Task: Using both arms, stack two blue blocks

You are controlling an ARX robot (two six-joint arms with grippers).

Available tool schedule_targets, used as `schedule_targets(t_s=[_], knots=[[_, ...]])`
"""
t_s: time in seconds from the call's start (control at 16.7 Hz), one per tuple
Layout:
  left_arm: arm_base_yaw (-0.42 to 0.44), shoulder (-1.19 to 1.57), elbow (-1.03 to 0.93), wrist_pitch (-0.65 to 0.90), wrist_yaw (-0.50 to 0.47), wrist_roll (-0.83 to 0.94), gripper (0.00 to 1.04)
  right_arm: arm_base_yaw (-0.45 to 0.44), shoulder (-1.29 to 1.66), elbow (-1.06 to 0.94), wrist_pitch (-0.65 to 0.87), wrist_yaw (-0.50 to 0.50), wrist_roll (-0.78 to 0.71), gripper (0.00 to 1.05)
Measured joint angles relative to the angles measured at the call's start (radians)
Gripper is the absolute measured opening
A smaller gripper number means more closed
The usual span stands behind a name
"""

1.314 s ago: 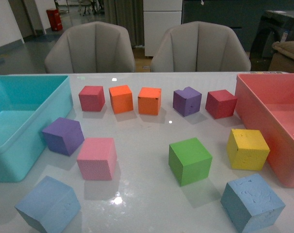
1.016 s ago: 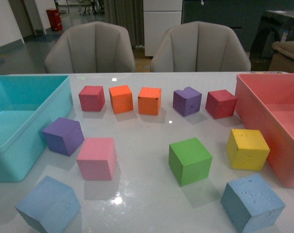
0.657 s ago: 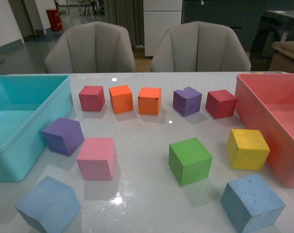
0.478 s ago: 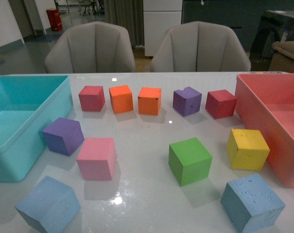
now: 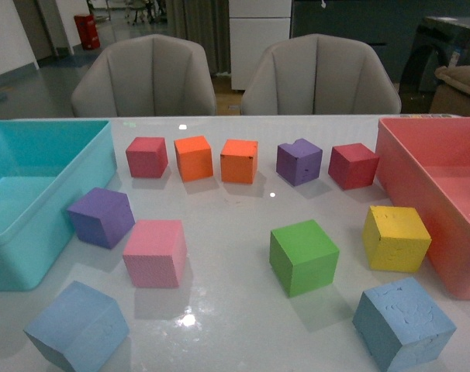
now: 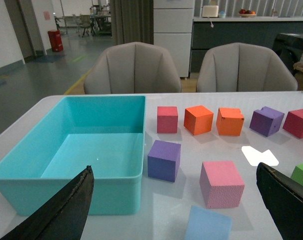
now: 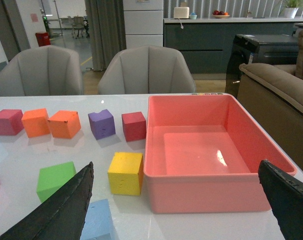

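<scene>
right at the near edge of the table (image 5: 235,341) you've got both blue blocks, well apart and both flat on the surface. the left blue block (image 5: 77,325) sits at the near left, turned corner-on to you. the right blue block (image 5: 403,322) sits at the near right, just in front of the yellow cube (image 5: 395,238), not touching it.

on the wrist cameras, your left gripper (image 6: 174,168) has its jaws spread wide with nothing between them, and the left blue block shows low between its fingers (image 6: 66,210). your right gripper (image 7: 176,164) is the same, jaws wide and empty, with the right blue block down by one finger.

moving out, the pink cube (image 5: 155,253) and green cube (image 5: 303,256) hold the middle. the near purple cube (image 5: 101,217) sits just beside the wall of the turquoise bin (image 5: 18,267) on your left. the pink bin (image 5: 425,190) runs along your right.

further back there's a row of five: crimson cube (image 5: 146,156), two orange cubes (image 5: 193,158), the far purple cube (image 5: 298,162) and a red cube (image 5: 352,165). behind the table stand two grey chairs (image 5: 144,77).
</scene>
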Motion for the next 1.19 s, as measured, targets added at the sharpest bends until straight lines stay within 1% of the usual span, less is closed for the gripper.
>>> schedule_targets(t_s=[0.18, 0.24, 0.3, 0.36, 0.42, 0.48, 0.6, 0.72, 0.9, 1.19], knots=[[0.0, 0.0, 0.0, 0.0, 0.0, 0.0, 0.98, 0.0, 0.001, 0.0, -0.004, 0.003, 0.0, 0.98], [0.0, 0.0, 0.0, 0.0, 0.0, 0.0, 0.98, 0.05, 0.073, 0.036, -0.101, 0.129, 0.003, 0.98], [0.0, 0.0, 0.0, 0.0, 0.0, 0.0, 0.98, 0.055, 0.204, 0.066, -0.043, 0.184, 0.004, 0.98], [0.0, 0.0, 0.0, 0.0, 0.0, 0.0, 0.98, 0.052, 0.303, 0.098, 0.048, 0.19, 0.003, 0.98], [0.0, 0.0, 0.0, 0.0, 0.0, 0.0, 0.98, 0.089, 0.55, 0.214, 0.241, 0.155, 0.003, 0.98], [0.0, 0.0, 0.0, 0.0, 0.0, 0.0, 0.98, 0.14, 0.835, 0.348, 0.283, 0.08, 0.006, 0.98], [0.0, 0.0, 0.0, 0.0, 0.0, 0.0, 0.98, 0.193, 1.12, 0.47, 0.224, -0.007, 0.04, 0.98], [0.0, 0.0, 0.0, 0.0, 0.0, 0.0, 0.98, 0.232, 1.277, 0.507, 0.19, -0.061, 0.081, 0.98], [0.0, 0.0, 0.0, 0.0, 0.0, 0.0, 0.98, 0.283, 1.431, 0.519, 0.183, -0.08, 0.11, 0.98], [0.0, 0.0, 0.0, 0.0, 0.0, 0.0, 0.98, 0.288, 1.629, 0.579, 0.201, -0.08, 0.126, 0.98]])
